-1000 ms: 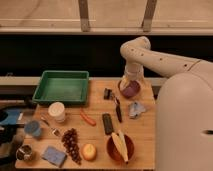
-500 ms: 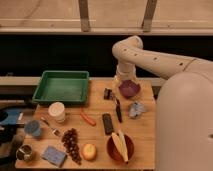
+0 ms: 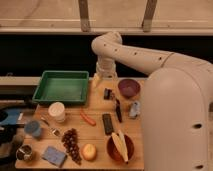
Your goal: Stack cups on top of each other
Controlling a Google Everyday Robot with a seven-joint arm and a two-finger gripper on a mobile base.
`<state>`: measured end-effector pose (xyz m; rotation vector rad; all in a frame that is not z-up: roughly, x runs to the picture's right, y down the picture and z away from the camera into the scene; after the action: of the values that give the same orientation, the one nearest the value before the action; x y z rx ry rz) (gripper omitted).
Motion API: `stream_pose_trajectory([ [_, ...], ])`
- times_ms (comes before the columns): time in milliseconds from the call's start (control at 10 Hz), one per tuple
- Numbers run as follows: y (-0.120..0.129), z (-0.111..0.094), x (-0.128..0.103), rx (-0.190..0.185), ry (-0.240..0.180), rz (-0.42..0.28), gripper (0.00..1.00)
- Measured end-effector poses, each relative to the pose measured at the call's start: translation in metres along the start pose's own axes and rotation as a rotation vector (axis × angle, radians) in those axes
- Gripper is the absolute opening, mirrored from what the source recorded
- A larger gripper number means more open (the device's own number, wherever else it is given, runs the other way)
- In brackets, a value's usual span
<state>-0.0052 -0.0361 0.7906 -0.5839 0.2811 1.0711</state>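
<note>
The robot's broad white body (image 3: 175, 120) covers the right side of the wooden tabletop (image 3: 96, 104), and the front edge shows just inside the bottom of the picture. The tool (image 3: 96, 80) is small and partly lost against the wrist. It hangs over the back of the tabletop just beside the rear right corner of the green rectangular plastic tray (image 3: 62, 86). Its fingers stand spread apart with nothing between them.

Both cups stand upright, mouths up, near the front left corner. The light-blue plastic cup (image 3: 33, 128) is short and round. The small shiny dark metal cup (image 3: 25, 152) sits in front of it, apart from it, and its inside is too dim to read.

The wide purple bowl (image 3: 128, 88) stands at the back right. The orange-brown bowl (image 3: 120, 147) at the front holds pale long pieces. A bunch of dark grapes (image 3: 71, 145) lies near a blue sponge (image 3: 54, 156).
</note>
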Motion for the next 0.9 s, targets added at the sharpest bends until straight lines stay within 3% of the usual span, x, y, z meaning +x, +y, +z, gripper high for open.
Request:
stream_pose_trajectory([
  [300,0.075,0.010,-0.008,-0.044,0.023,-0.170,0.80],
  [600,0.144,0.019,0.000,-0.086,0.058,-0.343,0.80],
  [800,0.178,0.016,0.008,-0.107,0.059,-0.449,0.80],
  [900,0.178,0.016,0.009,-0.103,0.059,-0.457,0.80],
])
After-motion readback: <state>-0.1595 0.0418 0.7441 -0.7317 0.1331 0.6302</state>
